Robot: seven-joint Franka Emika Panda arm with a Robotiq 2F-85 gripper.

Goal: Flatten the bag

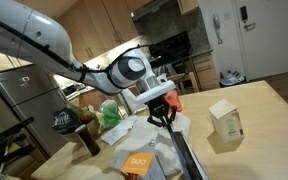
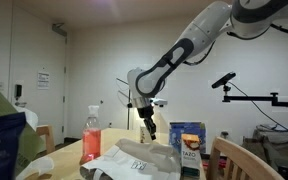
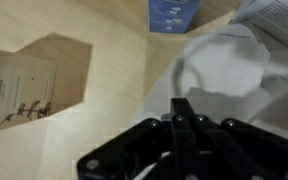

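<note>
The pale wooden table (image 1: 269, 100) carries the crumpled white bag (image 2: 134, 160), a small beige carton (image 1: 225, 118) standing apart to its right, and a red bottle (image 2: 92, 135).

My pincer (image 1: 164, 118) points down with its fingers pressed together, just above the white crinkled bag (image 1: 136, 131) lying on the wooden desk (image 1: 259, 120). A small green bag (image 1: 111, 113) sits beside the white one. A beige cardboard carton (image 1: 225, 118) stands upright, well apart.
</note>
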